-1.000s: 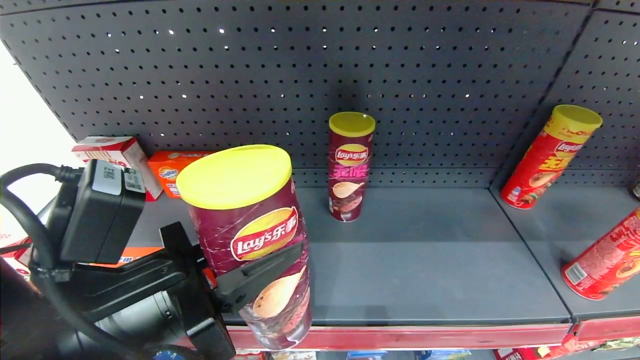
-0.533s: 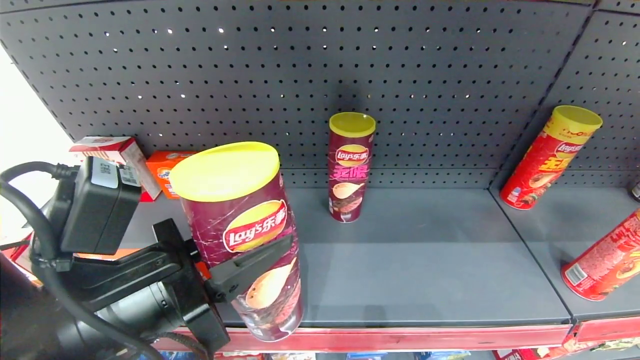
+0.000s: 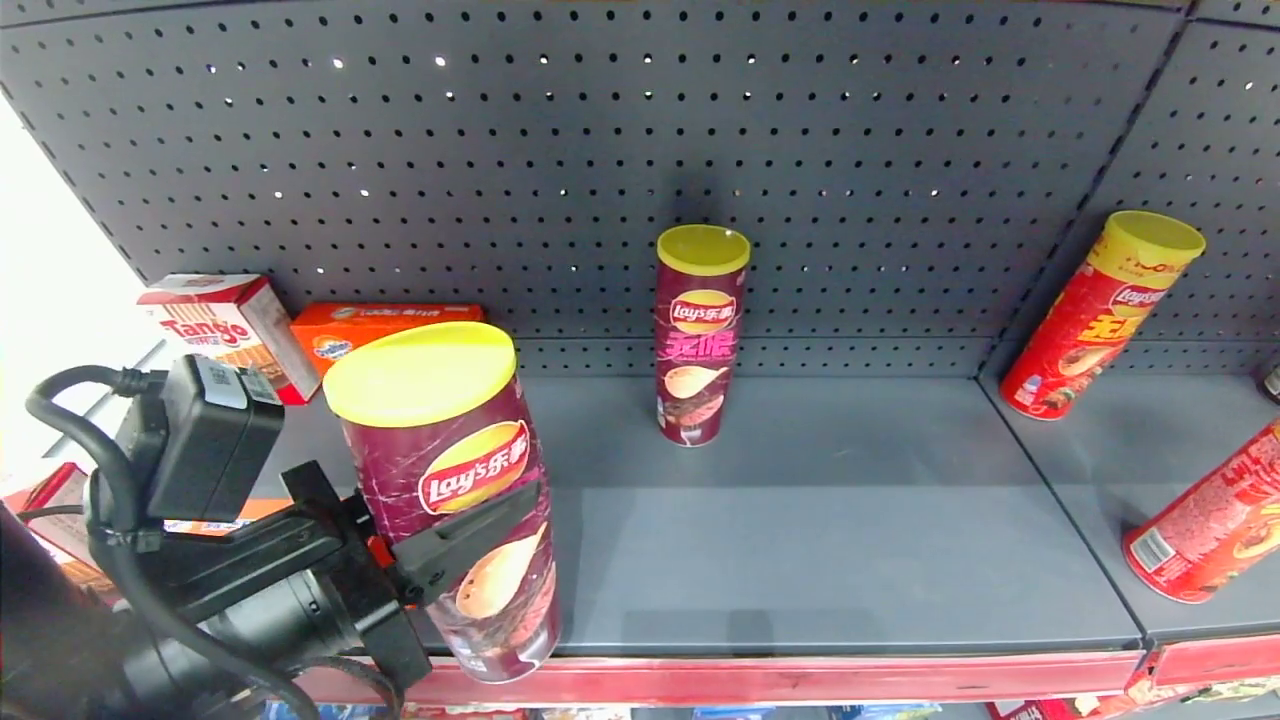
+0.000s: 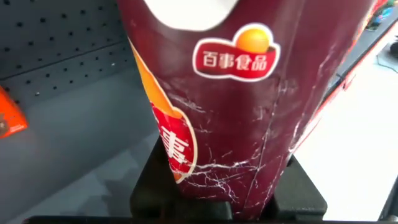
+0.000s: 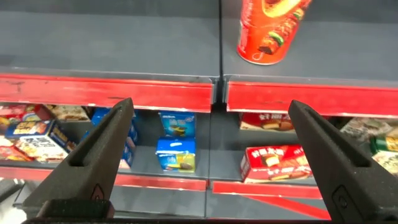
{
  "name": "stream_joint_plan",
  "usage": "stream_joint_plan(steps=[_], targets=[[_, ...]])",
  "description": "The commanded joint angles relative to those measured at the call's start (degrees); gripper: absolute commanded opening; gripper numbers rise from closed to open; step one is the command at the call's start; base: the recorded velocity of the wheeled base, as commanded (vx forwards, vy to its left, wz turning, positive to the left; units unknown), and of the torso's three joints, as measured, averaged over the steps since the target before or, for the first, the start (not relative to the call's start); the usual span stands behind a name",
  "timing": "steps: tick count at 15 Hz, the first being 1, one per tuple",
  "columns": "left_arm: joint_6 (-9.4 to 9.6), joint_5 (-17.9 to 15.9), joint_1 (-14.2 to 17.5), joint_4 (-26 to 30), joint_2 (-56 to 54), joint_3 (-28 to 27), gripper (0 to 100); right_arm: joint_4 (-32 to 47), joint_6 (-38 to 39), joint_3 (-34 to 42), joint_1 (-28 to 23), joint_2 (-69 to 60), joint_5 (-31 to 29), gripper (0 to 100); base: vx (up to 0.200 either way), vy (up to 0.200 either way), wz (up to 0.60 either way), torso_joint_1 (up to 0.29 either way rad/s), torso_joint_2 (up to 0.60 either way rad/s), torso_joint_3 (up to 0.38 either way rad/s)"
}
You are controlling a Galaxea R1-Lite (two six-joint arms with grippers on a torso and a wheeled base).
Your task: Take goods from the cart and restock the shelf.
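My left gripper [image 3: 420, 560] is shut on a maroon chips can [image 3: 445, 480] with a yellow lid, held upright over the front left part of the grey shelf [image 3: 820, 540]. The left wrist view has the same can [image 4: 236, 106] up close between the jaws. A second maroon can [image 3: 700, 330] stands upright at the back middle of the shelf. My right gripper [image 5: 217, 162] is open with nothing between its fingers, level with the red front edge of the shelf [image 5: 112, 93].
A red and white box [image 3: 230, 330] and an orange box [image 3: 370, 325] sit at the back left. Two red cans [image 3: 1100, 310] [image 3: 1210, 520] occupy the right bay, both standing upright. Lower shelves hold boxed goods [image 5: 177, 143]. Room lies free between the maroon cans.
My left gripper has carried the maroon can leftward and a little lower, uncovering the orange box behind it. The other cans stay in place.
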Motion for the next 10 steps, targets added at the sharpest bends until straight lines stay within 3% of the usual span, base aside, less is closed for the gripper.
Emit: stream_joint_plan(steps=[1,2,3,4,5,10], targets=[[-0.11,0.0,0.9,0.0,-1.9,-0.7,0,-0.1,-0.1,0.0,0.0,0.4,0.1,100,0.0,0.0,0.0,0.0,0.0,0.0],[-0.11,0.1,1.0,0.2,-2.0,-1.2,0,-0.6,0.4,-0.2,-0.1,0.2,0.2,100,0.0,0.0,0.0,0.0,0.0,0.0],[-0.2,0.2,0.9,0.4,-2.1,-1.6,0,-1.0,3.1,-9.6,0.4,3.4,1.4,100,0.0,0.0,0.0,0.0,0.0,0.0],[-0.72,0.1,0.8,0.3,-2.1,-1.7,0,1.5,5.4,-20.3,1.8,14.5,4.1,100,0.0,0.0,0.0,0.0,0.0,0.0],[-1.16,0.0,0.8,0.1,-2.1,-1.7,0,2.1,4.2,-23.6,3.3,18.3,6.3,100,0.0,0.0,0.0,0.0,0.0,0.0],[-1.25,0.1,0.9,0.0,-2.8,-1.7,0,2.5,-6.0,-21.0,5.9,24.7,17.4,100,0.0,0.0,0.0,0.0,0.0,0.0]])
